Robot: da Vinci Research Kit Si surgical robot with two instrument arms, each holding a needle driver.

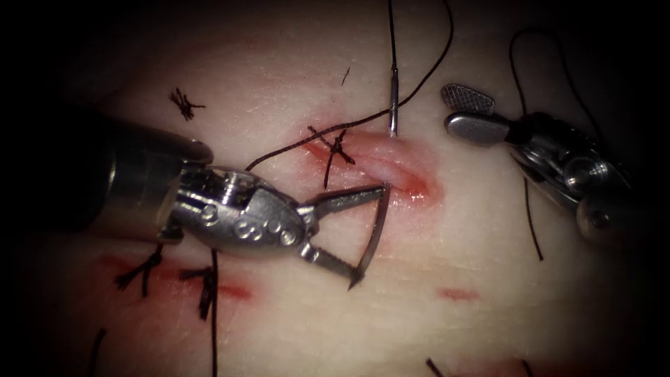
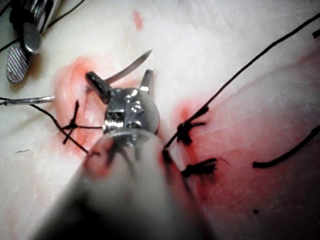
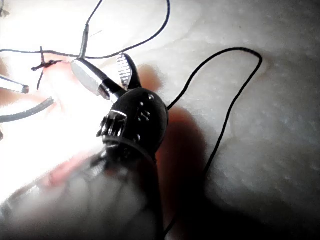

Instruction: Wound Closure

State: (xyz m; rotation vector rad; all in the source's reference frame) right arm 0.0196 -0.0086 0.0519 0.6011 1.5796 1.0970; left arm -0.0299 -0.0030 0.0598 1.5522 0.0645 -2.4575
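The curved needle (image 1: 377,223) is in the tissue (image 1: 488,251) across the cut (image 1: 391,164). Its tail (image 1: 393,105) stands out on the upper right side with black thread (image 1: 391,28) attached. Its pointed half curves free on the lower left side. My left tool (image 1: 368,230) has its jaws open wide around that free half, one fingertip (image 1: 377,190) beside where the needle comes out, and grips nothing. The left wrist view shows the needle (image 2: 131,66) passing between those jaws. To the right of the cut my right tool (image 1: 457,112) is open and holds nothing.
A tied stitch (image 1: 338,150) crosses the cut's left part, and a long thread (image 1: 426,73) runs over it up to the right. Older knots (image 1: 146,271) sit on a second red line at the lower left. Loose thread (image 1: 532,223) lies by the right tool.
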